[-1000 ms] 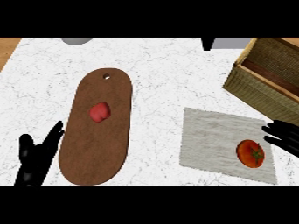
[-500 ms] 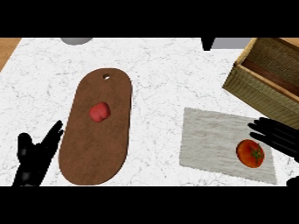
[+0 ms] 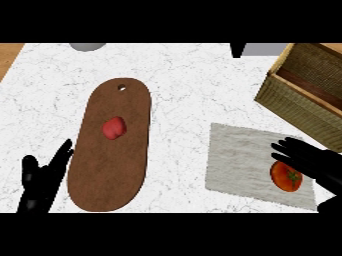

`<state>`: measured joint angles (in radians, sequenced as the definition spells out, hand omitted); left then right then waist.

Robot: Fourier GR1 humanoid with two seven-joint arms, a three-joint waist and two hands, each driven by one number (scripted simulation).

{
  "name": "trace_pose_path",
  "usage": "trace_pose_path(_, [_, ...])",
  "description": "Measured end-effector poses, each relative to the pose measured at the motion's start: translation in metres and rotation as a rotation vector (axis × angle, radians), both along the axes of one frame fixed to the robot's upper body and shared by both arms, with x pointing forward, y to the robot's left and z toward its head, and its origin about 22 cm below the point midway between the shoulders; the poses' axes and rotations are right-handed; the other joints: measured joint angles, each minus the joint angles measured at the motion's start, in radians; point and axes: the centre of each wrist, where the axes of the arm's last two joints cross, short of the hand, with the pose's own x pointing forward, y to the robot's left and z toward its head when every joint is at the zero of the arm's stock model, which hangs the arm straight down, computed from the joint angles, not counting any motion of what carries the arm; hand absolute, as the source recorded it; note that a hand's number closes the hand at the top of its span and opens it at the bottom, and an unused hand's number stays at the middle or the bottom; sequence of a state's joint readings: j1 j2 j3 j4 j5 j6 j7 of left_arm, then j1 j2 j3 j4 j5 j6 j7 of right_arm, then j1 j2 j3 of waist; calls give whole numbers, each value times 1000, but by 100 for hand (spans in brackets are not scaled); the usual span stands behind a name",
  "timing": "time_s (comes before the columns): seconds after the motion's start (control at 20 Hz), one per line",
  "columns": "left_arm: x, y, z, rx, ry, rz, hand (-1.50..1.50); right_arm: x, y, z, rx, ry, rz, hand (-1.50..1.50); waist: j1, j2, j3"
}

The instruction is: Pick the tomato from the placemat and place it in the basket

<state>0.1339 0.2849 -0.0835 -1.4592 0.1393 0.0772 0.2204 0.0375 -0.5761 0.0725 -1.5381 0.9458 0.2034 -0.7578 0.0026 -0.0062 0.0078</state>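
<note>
The right robot hand [image 3: 327, 168] hangs over the tomato [image 3: 285, 177], fingers spread apart and clasping nothing yet. The tomato lies near the right end of the placemat [image 3: 240, 160]. To grasp it well, the hand should probably lower squarely and curl round both sides before lifting toward the basket [image 3: 299, 107]. The left robot hand [image 3: 45, 180] rests open at lower left.

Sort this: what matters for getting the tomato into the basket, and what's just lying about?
In the job: round red tomato, grey cloth placemat under it, woven wicker basket, black right hand at the tomato.
Lying about: long brown wooden board, small red piece on it, resting black left hand.
</note>
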Motion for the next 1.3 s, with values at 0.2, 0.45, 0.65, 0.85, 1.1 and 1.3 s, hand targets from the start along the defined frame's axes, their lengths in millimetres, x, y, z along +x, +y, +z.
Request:
trace_pose_path(0.2, [1, 3, -3, -8, 0, -7, 0, 4, 0, -11, -11, 10, -8, -150, 0, 0, 1])
trace_pose_path(0.45, [3, 2, -5, -10, 7, -1, 0, 7, 9, -23, -4, 10, 0, -150, -1, -1, 2])
trace_pose_path(0.65, [5, 4, -3, -12, 16, -3, 0, 13, 7, -22, 0, 3, 6, -150, -1, -2, 3])
trace_pose_path(0.85, [3, 4, -2, -11, 12, 1, 0, 14, 1, -27, -9, -11, 10, 150, 0, -2, 2])
trace_pose_path(1.1, [2, 5, 2, -6, 16, 5, 0, 19, 7, -36, -25, -106, 59, 150, 1, -3, -3])
trace_pose_path(1.3, [0, 1, -2, -3, -1, 2, 0, 22, 17, -40, -31, -157, 76, 150, 0, -5, -5])
